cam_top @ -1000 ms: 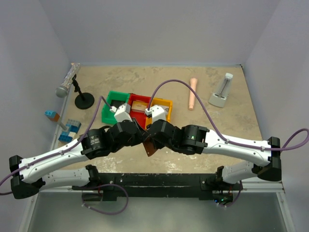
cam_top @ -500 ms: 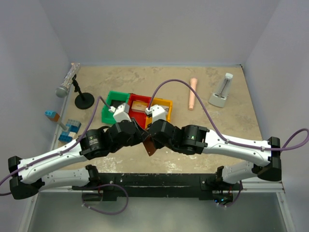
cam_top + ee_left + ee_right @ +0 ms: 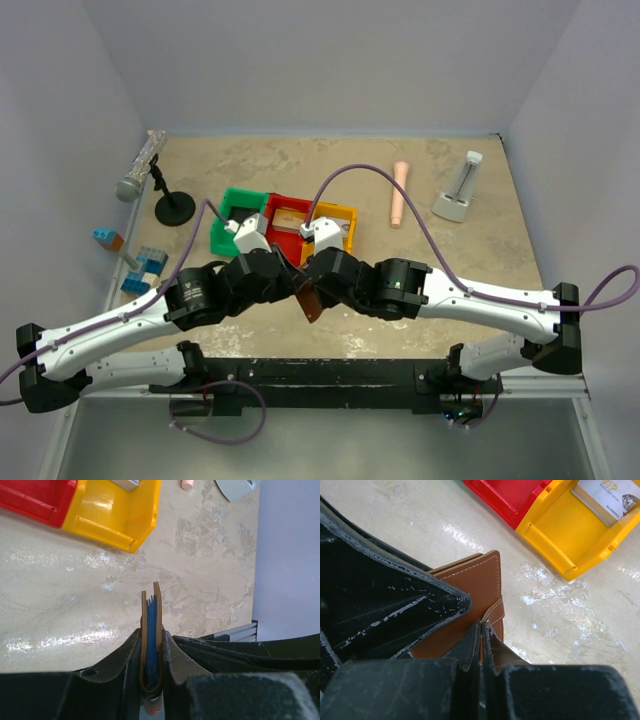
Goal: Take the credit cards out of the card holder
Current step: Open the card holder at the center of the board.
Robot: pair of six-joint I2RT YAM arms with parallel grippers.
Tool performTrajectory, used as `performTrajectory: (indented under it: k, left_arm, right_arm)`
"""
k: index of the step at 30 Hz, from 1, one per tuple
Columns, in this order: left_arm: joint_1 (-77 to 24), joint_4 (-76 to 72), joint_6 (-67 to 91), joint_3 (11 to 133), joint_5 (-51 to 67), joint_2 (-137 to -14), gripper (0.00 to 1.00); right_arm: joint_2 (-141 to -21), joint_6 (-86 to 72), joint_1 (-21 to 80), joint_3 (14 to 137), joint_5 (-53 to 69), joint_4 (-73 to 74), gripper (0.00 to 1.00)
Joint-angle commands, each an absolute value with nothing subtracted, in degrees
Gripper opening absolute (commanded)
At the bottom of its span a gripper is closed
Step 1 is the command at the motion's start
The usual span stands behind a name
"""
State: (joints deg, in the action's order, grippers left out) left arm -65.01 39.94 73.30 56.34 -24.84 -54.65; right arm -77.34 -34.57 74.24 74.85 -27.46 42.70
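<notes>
The brown card holder (image 3: 309, 302) is held upright above the table between both wrists, near the front of the bins. My left gripper (image 3: 151, 632) is shut on it. In the left wrist view the card holder (image 3: 151, 610) is edge-on, with blue cards (image 3: 151, 615) showing between its brown sides. My right gripper (image 3: 482, 626) is shut on the card holder's strap (image 3: 496, 614), with the brown cover (image 3: 475, 582) beside it. A pale card (image 3: 609, 497) lies in the yellow bin (image 3: 555, 535). Both grippers are hidden under the wrists in the top view.
Green (image 3: 238, 215), red (image 3: 288, 215) and yellow (image 3: 336, 225) bins stand in a row just behind the grippers. A microphone on a stand (image 3: 140, 172) and blue blocks (image 3: 146, 270) are at the left. A peach cylinder (image 3: 399, 195) and a grey-white stand (image 3: 458, 190) are at the back right.
The left wrist has shifted very slightly. The left gripper keeps its hold on the card holder; the right gripper has just closed.
</notes>
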Motion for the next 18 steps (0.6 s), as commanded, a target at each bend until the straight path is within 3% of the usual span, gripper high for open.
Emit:
performTrajectory:
  k: [1,18]
  left_arm:
    - [-65.4,34.5,73.6,57.0,-25.5,-51.2,0.0]
    - [-65.4,35.8,73.8,55.5,-26.9,-49.3,0.0]
  right_arm:
    - [-77.3,-33.2,73.0,72.0,-29.8,50.4,0.0]
    - [-73.9,-33.0,70.9,69.3,-28.2,49.0,0.0]
